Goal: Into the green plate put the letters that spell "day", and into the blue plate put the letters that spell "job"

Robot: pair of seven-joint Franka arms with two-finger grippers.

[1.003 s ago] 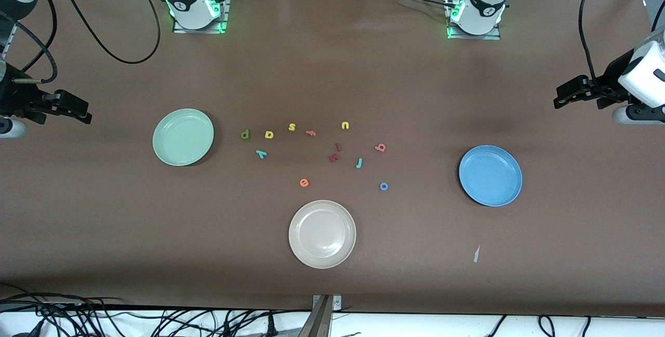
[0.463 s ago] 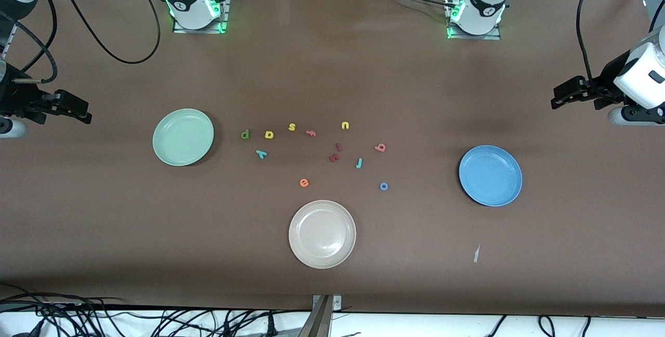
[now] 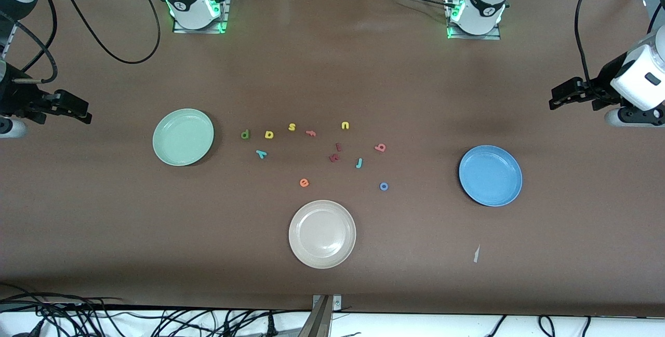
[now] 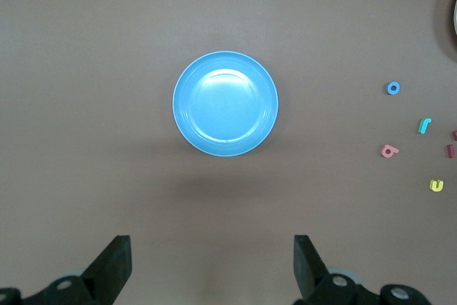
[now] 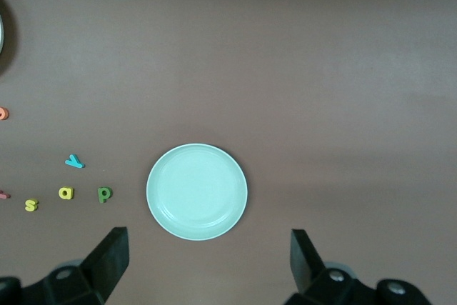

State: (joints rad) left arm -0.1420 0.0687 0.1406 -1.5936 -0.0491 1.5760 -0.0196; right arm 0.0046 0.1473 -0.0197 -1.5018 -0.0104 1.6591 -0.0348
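Landmark: cream plate point(image 3: 322, 233), sitting on the brown surface point(image 3: 415, 77) at the edge nearest the front cam, empty.

Green plate point(image 3: 183, 136) lies farther from the cam than the cream plate, toward the right arm's end; empty. Blue plate point(image 3: 490, 175) lies a bit farther than the cream plate, toward the left arm's end; also empty.

All letters lie loose on the surface, farther from the cam than the cream plate, btwn the two coloured plates:
- dark green d point(image 3: 245, 133), yellow a point(image 3: 269, 134), teal y point(image 3: 261, 153): grouped toward the green plate, d closest to it, y nearer the cam than the d and a
- teal j point(image 3: 359, 163), pink b point(image 3: 381, 147), blue o point(image 3: 384, 186): toward the blue plate's side, o nearest the cream plate of the three
- orange e point(image 3: 304, 183): just past the cream plate's rim
- yellow s point(image 3: 292, 126), yellow u point(image 3: 345, 125), pink f point(image 3: 310, 132), two dark red letters point(image 3: 335, 153): farther off, mid-row

Left pincer point(image 3: 563, 94) hangs over bare surface at the left arm's end, well apart from the cream plate, fingers spread apart, holding nothing; its wrist cam looks down at the blue plate. Right pincer point(image 3: 72, 110) hangs over bare surface at the right arm's end, fingers also spread apart, nothing held; its wrist cam looks down at the green plate w/ d, a, y beside it
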